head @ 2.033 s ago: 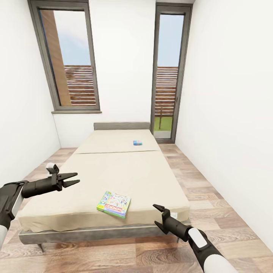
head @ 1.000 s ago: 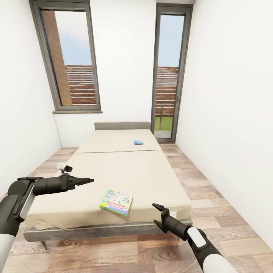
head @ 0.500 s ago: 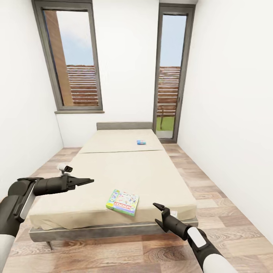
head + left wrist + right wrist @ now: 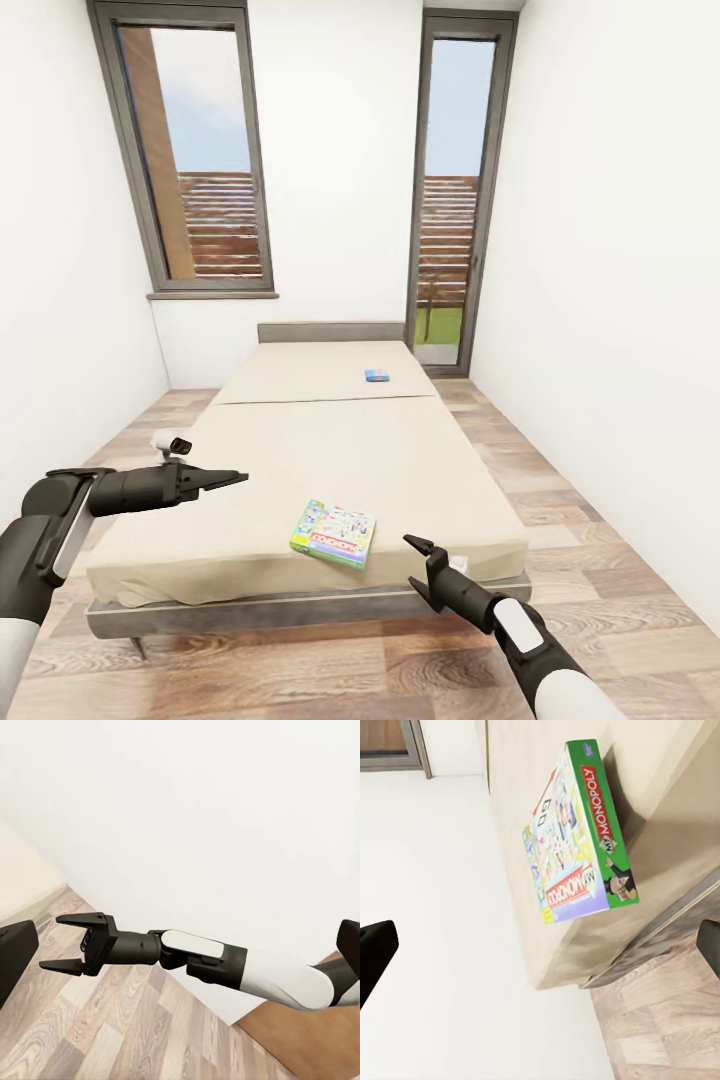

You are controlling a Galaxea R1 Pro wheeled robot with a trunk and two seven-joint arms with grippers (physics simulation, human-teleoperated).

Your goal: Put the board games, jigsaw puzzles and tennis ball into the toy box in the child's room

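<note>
Right gripper spread wide, holding nothing, low by the foot of the long cream-mattressed bed. Just ahead of it, near the mattress edge: flat green-sided printed cardboard game box. Far beyond: small blue game box. Left gripper spread open, empty, over the bed's corner.

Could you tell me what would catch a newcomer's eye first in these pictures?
The long cream bed stretches toward two tall grey-framed windows. A green My Monopoly board game lies near its foot edge, and a small blue box sits near the headboard. The open right gripper hovers beside the green game.
</note>
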